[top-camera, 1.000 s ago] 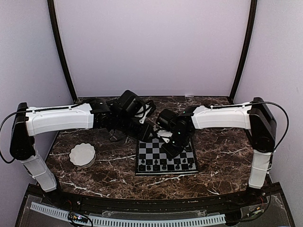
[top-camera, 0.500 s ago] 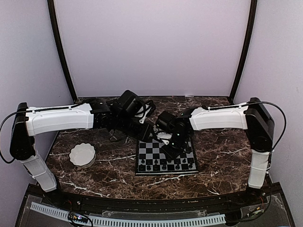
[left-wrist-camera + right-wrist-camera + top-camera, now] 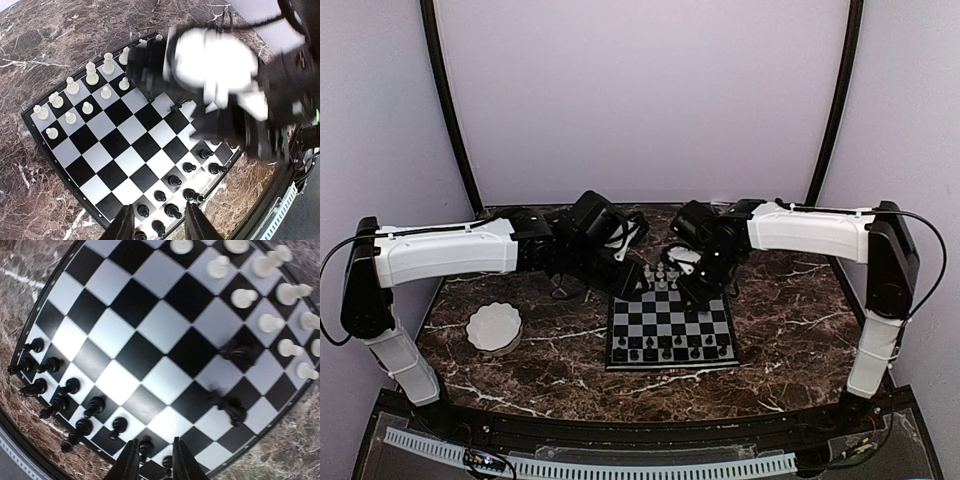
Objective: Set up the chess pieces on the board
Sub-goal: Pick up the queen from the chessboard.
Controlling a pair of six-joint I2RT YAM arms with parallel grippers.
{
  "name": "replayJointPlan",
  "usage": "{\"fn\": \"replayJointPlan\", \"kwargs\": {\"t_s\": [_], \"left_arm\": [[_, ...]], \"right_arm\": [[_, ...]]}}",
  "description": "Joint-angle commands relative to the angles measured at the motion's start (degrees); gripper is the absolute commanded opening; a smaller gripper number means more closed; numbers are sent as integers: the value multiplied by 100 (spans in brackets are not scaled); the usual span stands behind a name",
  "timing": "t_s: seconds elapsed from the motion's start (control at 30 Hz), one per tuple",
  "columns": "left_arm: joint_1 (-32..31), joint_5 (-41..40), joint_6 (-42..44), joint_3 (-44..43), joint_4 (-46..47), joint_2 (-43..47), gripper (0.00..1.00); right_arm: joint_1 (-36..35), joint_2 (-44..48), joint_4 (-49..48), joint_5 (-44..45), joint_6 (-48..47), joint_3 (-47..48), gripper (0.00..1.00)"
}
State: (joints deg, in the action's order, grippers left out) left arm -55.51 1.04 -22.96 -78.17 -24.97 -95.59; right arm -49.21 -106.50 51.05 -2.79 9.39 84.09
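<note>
The board [image 3: 665, 322] lies on the marble table. White chess pieces [image 3: 665, 276] stand along its far edge and black chess pieces [image 3: 665, 353] along its near edge. My left gripper [image 3: 632, 283] hovers by the board's far left corner. In its wrist view [image 3: 160, 227] it is open and empty above the black rows [image 3: 174, 180], with white pieces [image 3: 90, 75] upper left. My right gripper [image 3: 705, 290] is over the far right corner. In its wrist view [image 3: 155, 462] it is open and empty. Two stray black pieces [image 3: 240, 351] sit near the white rows [image 3: 270, 321].
A white scalloped bowl [image 3: 494, 327] stands on the table left of the board. The right arm's white link [image 3: 210, 65] crosses the left wrist view above the board. Purple walls and two dark posts enclose the table's back.
My right gripper has pulled back from over the board's middle toward its far right corner, uncovering the white pieces at the far edge. The left arm has not moved.
</note>
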Motion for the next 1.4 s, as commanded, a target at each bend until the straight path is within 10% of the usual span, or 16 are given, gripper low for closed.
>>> {"fn": "replayJointPlan", "kwargs": {"t_s": [0.0, 0.3, 1.37], "left_arm": [[22, -12, 17, -3, -38, 178, 37], [26, -4, 98, 33, -196, 271, 37], [118, 47, 267, 302, -180, 543, 38]], "right_arm": [[560, 212, 0, -1, -298, -28, 28], [948, 96, -248, -72, -716, 56, 53], [1393, -766, -366, -1451, -1038, 172, 53]]}}
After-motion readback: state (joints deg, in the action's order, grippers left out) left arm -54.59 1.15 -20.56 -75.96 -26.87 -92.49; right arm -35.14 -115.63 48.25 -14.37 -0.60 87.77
